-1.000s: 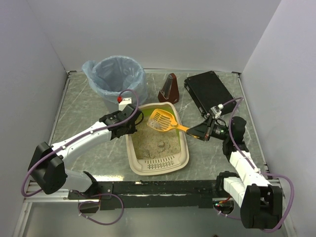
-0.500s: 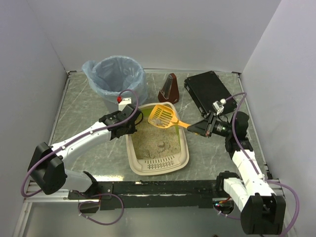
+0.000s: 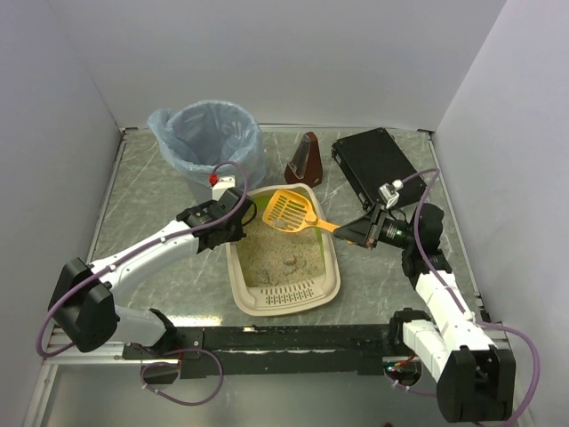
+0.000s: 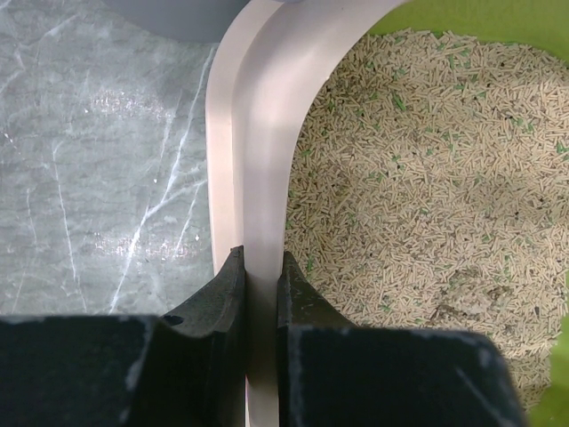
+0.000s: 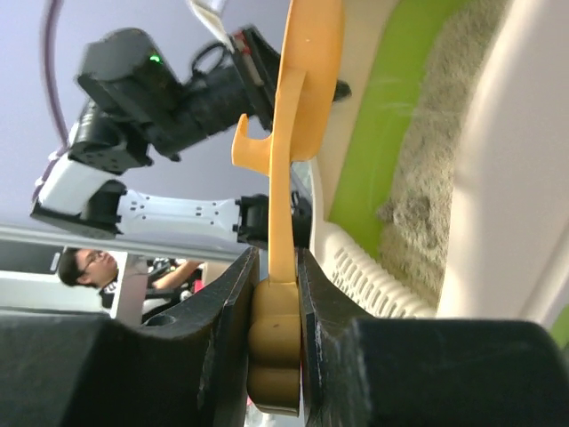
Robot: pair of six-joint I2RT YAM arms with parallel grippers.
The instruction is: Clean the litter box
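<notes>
The cream litter box [image 3: 244, 294] with sandy grey litter and a lime-green end wall sits in the middle of the table. My left gripper [image 3: 233, 233] is shut on its left rim [image 4: 253, 160], one finger outside and one inside. My right gripper [image 3: 354, 236] is shut on the handle of a yellow slotted scoop [image 3: 286, 212], whose head hangs over the box's far end. In the right wrist view the scoop [image 5: 293, 116] stands edge-on between the fingers, with the box's green wall [image 5: 378, 133] and slotted ledge [image 5: 373, 285] beside it.
A round bin lined with a blue bag [image 3: 206, 140] stands at the back left, just beyond the box. A dark brown wedge-shaped object [image 3: 305, 160] and a flat black case [image 3: 378, 165] lie at the back right. White walls enclose the table.
My right gripper and the scoop have shifted slightly up and toward the box's far end, then eased back a little. The left gripper has kept its hold on the rim.
</notes>
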